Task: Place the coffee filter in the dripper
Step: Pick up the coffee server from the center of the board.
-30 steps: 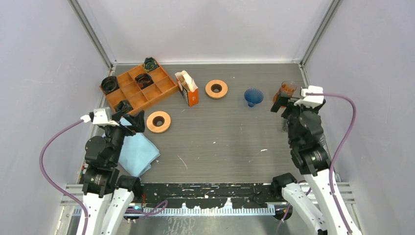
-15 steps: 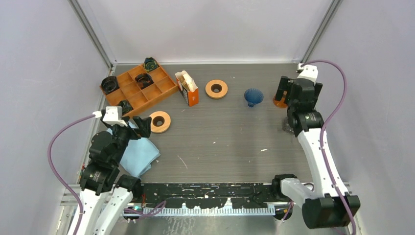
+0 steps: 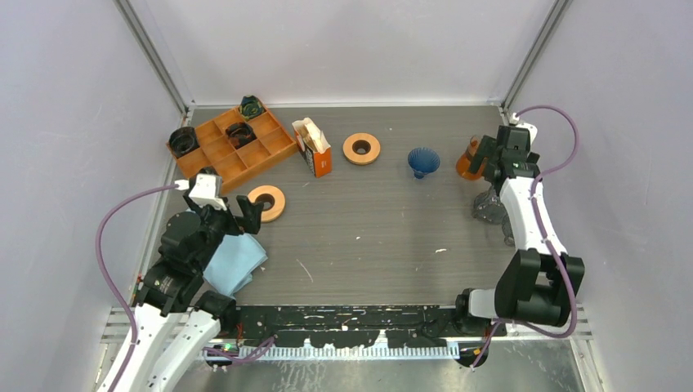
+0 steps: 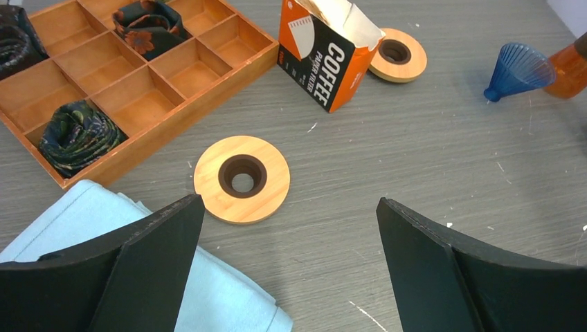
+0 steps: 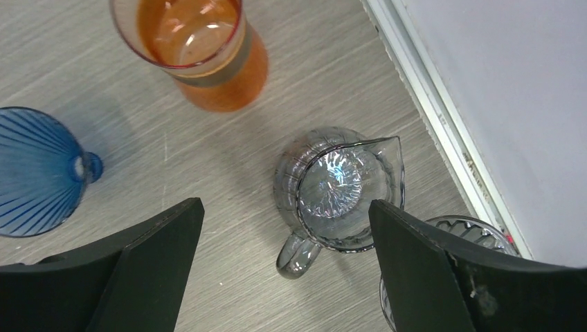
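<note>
Left gripper (image 4: 291, 207), right gripper (image 5: 285, 207) spread wide, nothing held; filter box (image 4: 325, 59) may be tipped when filter (image 4: 346, 17) is tugged; glass pitcher (image 5: 339, 187) may be knocked near dripper (image 5: 34, 169).

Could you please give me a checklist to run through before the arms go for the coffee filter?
1. Left gripper open and empty: ok.
2. Right gripper open and empty: ok.
3. Filter box open at the top, paper filters showing: ok.
4. A filter held by either gripper: not ok, none picked up yet.
5. Dripper standing apart from both arms: ok.
6. Dripper mouth facing up: cannot tell.
</note>
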You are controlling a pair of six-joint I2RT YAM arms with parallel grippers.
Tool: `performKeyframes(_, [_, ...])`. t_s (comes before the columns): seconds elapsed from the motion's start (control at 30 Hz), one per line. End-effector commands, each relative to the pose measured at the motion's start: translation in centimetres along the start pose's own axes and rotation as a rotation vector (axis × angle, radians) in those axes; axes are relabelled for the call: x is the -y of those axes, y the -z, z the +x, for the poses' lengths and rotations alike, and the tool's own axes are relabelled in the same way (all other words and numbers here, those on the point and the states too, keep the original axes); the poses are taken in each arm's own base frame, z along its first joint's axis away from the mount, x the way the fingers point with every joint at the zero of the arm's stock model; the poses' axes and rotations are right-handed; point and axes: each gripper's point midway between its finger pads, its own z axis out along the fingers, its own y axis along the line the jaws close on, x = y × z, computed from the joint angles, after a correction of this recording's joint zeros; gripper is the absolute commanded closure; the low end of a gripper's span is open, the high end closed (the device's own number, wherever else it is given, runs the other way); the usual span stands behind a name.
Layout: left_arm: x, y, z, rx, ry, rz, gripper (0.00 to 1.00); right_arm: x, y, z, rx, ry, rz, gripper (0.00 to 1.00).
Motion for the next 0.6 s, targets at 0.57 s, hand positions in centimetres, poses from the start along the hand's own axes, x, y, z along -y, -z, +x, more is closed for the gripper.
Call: performKeyframes(0.57, [0.0,0.1,-0.4,0.014,-0.052,-0.01,0.01,-0.5,-7.2,3.7,-0.245,-0.054,-0.004,0.43])
